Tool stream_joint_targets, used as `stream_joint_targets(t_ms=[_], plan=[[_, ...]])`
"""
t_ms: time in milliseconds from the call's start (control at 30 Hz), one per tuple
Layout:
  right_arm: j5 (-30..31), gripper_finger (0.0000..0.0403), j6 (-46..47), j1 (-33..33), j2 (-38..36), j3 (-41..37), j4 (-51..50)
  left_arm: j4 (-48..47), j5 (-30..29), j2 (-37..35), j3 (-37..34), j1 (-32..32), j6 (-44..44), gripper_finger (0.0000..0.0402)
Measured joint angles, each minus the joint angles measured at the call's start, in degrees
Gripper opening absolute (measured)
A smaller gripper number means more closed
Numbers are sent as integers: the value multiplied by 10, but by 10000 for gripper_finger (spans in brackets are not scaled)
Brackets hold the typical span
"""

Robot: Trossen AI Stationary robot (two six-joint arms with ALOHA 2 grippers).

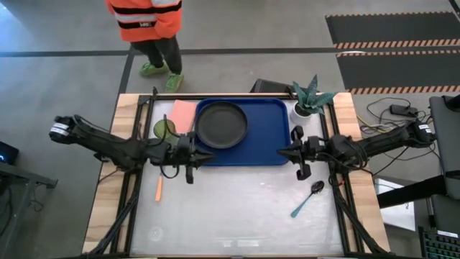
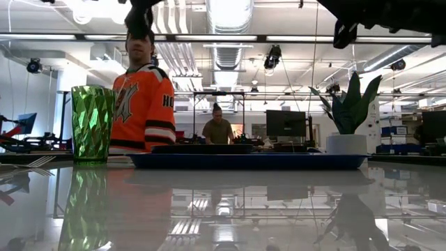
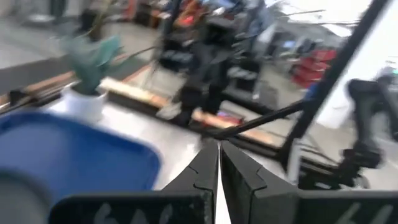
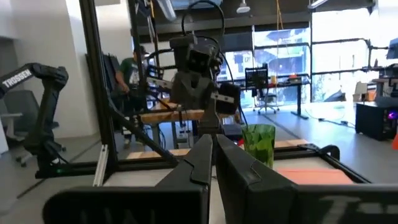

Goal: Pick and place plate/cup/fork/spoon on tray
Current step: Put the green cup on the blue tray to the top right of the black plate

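The black plate (image 1: 221, 124) lies on the left part of the blue tray (image 1: 269, 137) at the table's far middle. The green cup (image 1: 164, 129) stands on the table left of the tray; it also shows in the low view (image 2: 92, 123) and the right wrist view (image 4: 259, 143). The orange-handled fork (image 1: 159, 188) lies on the table at the left. The teal-handled spoon (image 1: 307, 199) lies at the right. My left gripper (image 1: 210, 155) is shut and empty above the tray's near left corner. My right gripper (image 1: 281, 152) is shut and empty above the tray's near right corner.
A pink flat rectangle (image 1: 183, 115) lies just left of the tray's far left corner. A white pot with a spiky plant (image 1: 309, 103) stands at the far right. A person in an orange vest (image 1: 147, 29) stands beyond the far edge. The table's near half holds only fork and spoon.
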Motion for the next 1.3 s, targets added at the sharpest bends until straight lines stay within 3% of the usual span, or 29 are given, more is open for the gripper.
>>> stream_joint_targets(t_ms=[167,333,433,633,700,900,1133,1300], plan=[[0,9,-5,0,0,21,-26,-107,-59,-30,8,1,-59,0],[0,9,-15,0,0,21,-34,-248,-68,-30,69,1,-96,0],[0,9,-15,0,0,20,-34,-416,-84,-21,142,1,-160,0],[0,9,-29,0,0,20,-37,-841,-88,13,271,19,-314,0],[0,9,-39,0,0,20,-37,-926,-73,17,290,41,-350,0],[0,9,-78,0,0,20,-37,-974,30,14,283,134,-349,0],[1,9,-127,0,0,35,-38,-966,32,37,299,234,-262,0],[1,9,-141,0,0,48,-44,-966,64,68,308,268,-180,0]])
